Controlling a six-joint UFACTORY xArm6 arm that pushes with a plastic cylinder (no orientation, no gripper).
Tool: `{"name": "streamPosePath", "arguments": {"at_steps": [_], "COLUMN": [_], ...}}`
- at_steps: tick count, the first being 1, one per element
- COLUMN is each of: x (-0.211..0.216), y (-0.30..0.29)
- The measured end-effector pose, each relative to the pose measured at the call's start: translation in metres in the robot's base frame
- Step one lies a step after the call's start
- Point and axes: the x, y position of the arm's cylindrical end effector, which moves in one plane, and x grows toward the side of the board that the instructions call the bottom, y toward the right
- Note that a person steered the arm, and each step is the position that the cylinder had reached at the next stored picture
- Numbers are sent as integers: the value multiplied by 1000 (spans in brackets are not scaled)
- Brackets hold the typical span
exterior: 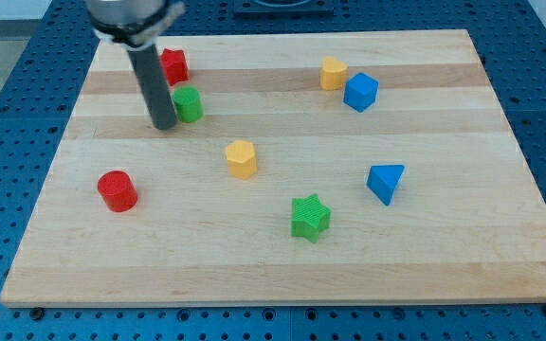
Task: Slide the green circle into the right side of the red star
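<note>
My end effector is a plain dark rod with no jaws, holding nothing; my tip rests on the desk touching, or nearly touching, the left edge of the green circle. The red star, partly hidden behind the rod, lies just above the circle toward the view's top. A red cylinder and yellow hexagonal block sit well apart.
</note>
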Motion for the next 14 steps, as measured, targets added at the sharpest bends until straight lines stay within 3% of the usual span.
{"name": "streamPosePath", "arguments": {"at_steps": [2,4,7,9,11,13,14], "x": [-18,28,-49,-31,-77,-92,-111], "y": [29,35,67,103,113,156,143]}}
